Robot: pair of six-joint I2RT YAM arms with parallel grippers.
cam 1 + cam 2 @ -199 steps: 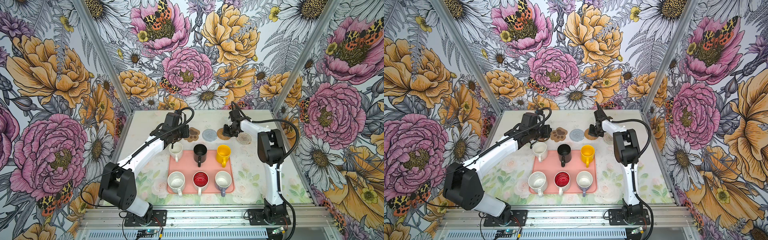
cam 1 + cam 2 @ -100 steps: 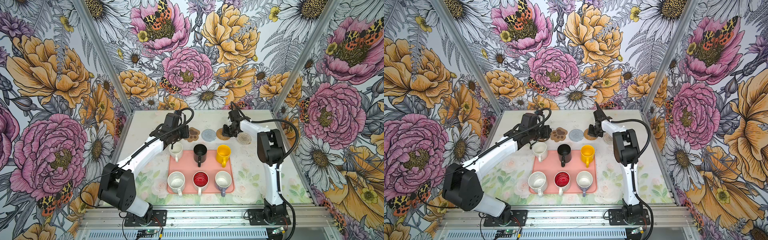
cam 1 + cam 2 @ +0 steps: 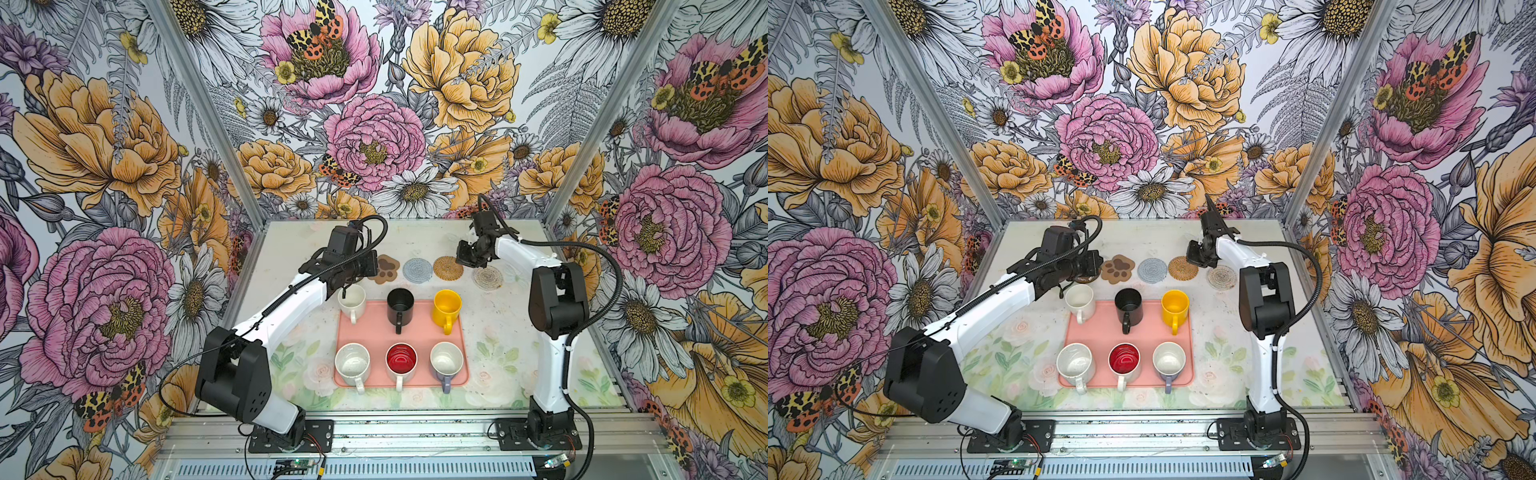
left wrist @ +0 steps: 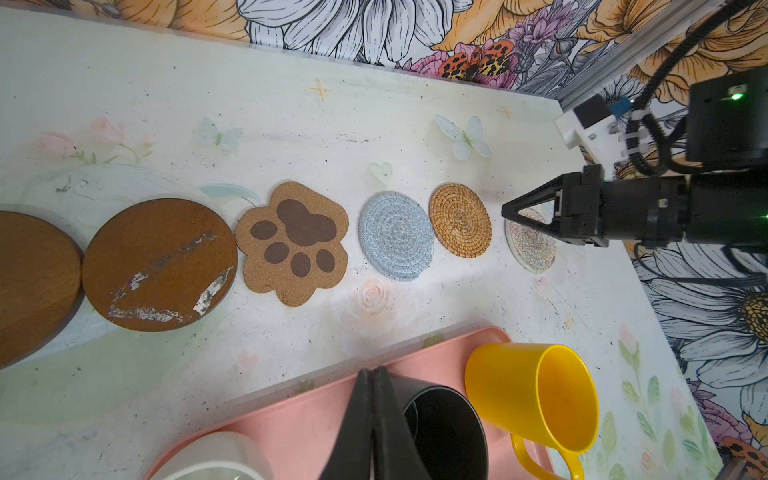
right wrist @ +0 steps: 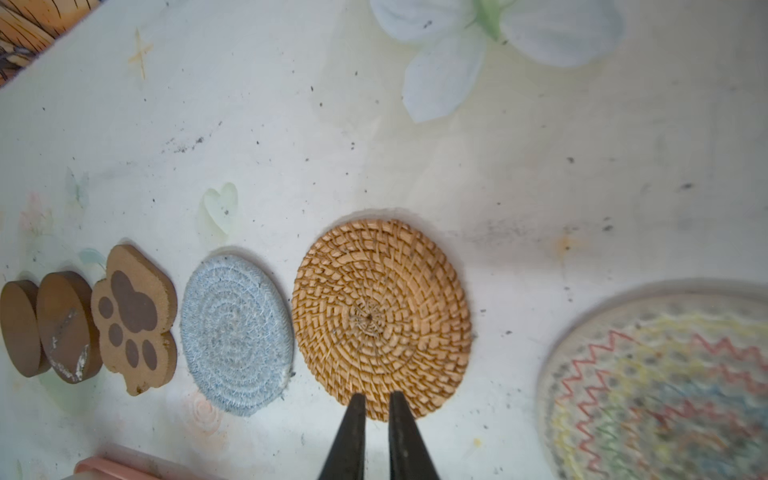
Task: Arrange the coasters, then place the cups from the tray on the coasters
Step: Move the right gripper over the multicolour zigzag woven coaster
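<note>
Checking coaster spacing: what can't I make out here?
Brown discs: mostly hidden under the left arm in both top views; one cut off in the left wrist view.
Cream coaster: blurred, cut off in the right wrist view.
White mug: cut off in the left wrist view.

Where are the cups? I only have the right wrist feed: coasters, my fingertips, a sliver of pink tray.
Observer: All six cups stand on the tray, in two rows of three. None is on a coaster.
Operator: Left gripper?
Observer: The left gripper is shut and empty. It is by the black cup at the tray's far edge.
Operator: Row straight on my end?
Observer: Not quite. In both top views the cream woven coaster lies slightly nearer the tray's side than the rattan coaster, with a gap between them.
</note>
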